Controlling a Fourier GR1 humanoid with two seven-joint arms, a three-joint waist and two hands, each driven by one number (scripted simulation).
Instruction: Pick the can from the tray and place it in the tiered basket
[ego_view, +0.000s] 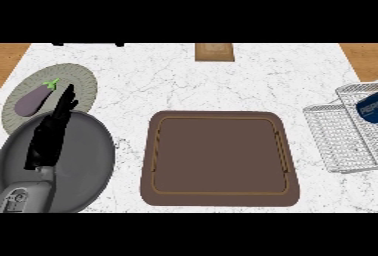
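Head view: the can (368, 110) lies in the tiered basket (336, 137) at the tabletop's (184, 85) right edge, half cut off. The brown tray (219, 195) sits mid-tabletop. Left robot hand (50, 134), fingers straight (resting over a grey plate (85, 165)), partly hides it; an eggplant (34, 98) lies beyond.

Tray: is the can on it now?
No, the tray is bare; the blue can lies in the wire basket at right.
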